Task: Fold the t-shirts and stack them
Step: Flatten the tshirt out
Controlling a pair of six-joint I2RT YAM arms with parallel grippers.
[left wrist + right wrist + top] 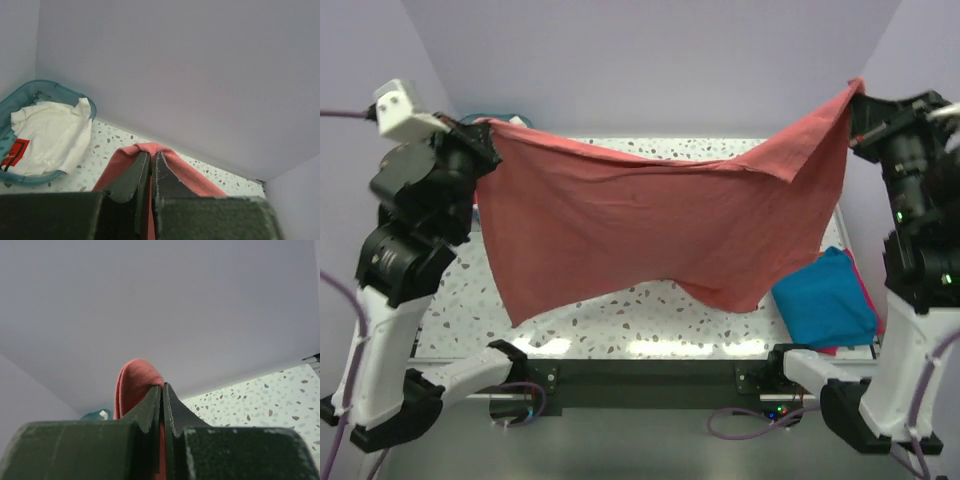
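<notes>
Salmon-red cloth is pinched in both pairs of jaws. The left gripper has its dark fingers pressed together on a small fold of the salmon-red t-shirt, which humps over their tips. The right gripper is closed the same way on another bunched fold. Between the two, the shirt hangs spread like a curtain above the speckled table, its top edge sagging in the middle and its right corner held higher than the left. The fabric looks thin and softly creased, and its lower hem runs unevenly. Below the right corner a folded teal-blue t-shirt lies on a pink-red one at the table's right edge. At the far left a white t-shirt with a red tag sits crumpled in a teal basket.
</notes>
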